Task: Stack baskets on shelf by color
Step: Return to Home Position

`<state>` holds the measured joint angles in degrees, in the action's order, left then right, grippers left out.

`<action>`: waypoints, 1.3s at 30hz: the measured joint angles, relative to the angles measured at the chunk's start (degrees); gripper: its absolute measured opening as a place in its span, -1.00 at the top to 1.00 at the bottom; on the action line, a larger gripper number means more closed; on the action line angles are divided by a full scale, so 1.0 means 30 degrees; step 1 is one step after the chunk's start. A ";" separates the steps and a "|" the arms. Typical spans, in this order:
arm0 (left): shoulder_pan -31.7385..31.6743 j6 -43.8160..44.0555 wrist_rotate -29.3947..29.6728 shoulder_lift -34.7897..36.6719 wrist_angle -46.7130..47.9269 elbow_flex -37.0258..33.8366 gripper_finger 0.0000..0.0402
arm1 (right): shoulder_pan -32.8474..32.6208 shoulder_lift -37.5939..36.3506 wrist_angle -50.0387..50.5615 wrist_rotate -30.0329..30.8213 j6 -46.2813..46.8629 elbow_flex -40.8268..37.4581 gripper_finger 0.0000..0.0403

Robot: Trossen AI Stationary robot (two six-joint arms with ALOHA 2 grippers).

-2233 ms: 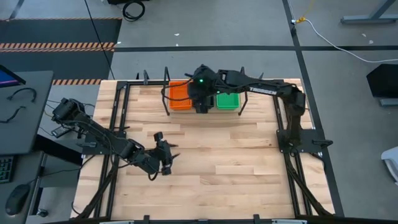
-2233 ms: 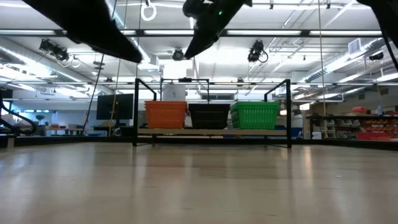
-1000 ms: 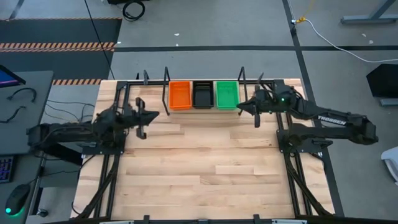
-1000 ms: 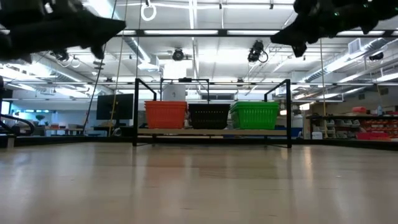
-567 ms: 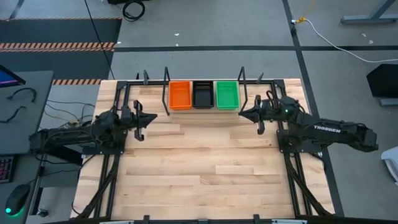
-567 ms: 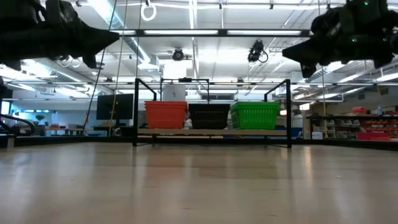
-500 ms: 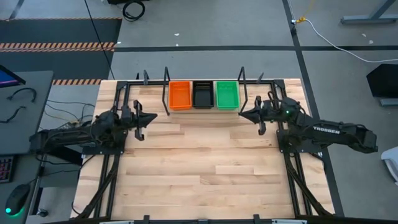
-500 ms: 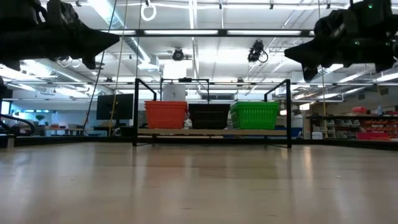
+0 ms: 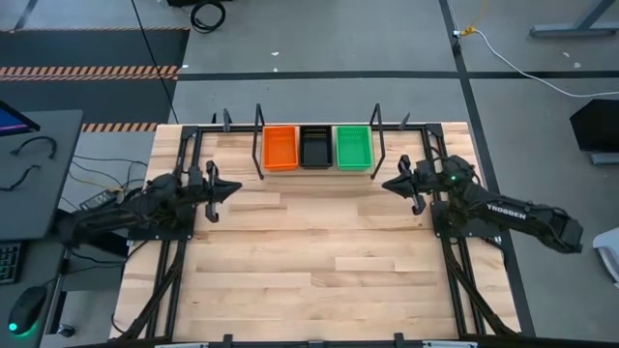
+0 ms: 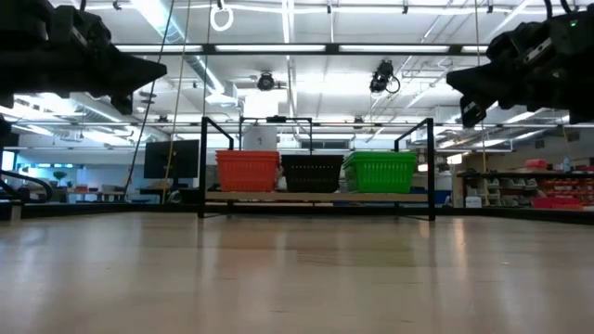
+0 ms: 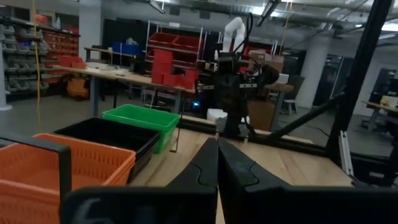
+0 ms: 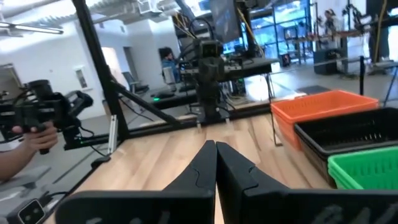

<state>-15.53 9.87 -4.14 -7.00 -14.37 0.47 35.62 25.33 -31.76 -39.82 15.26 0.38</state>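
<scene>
Your rectangular mesh baskets (image 9: pixel 314 147) fill the wire-framed shelf (image 10: pixel 316 197) at 12 o'clock. Left gripper (image 9: pixel 232 189) at 9, right gripper (image 9: pixel 389 184) at 3, both pinched closed, have drawn outward.

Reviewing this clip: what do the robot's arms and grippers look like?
Both are dark, slim, jointed arms. The right arm has white lettering on its forearm and a small green light near the wrist. The left gripper and right gripper each have two dark tapered fingers with a notched inner edge.
</scene>
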 joint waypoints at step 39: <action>0.0000 0.0506 -0.1117 0.2257 0.3484 0.0044 0.97 | -0.2048 0.0355 -0.2154 0.2703 0.0388 -0.0014 0.96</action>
<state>-15.53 11.39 -7.49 -0.23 -3.91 0.60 29.48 26.39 -38.22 -31.71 16.43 0.34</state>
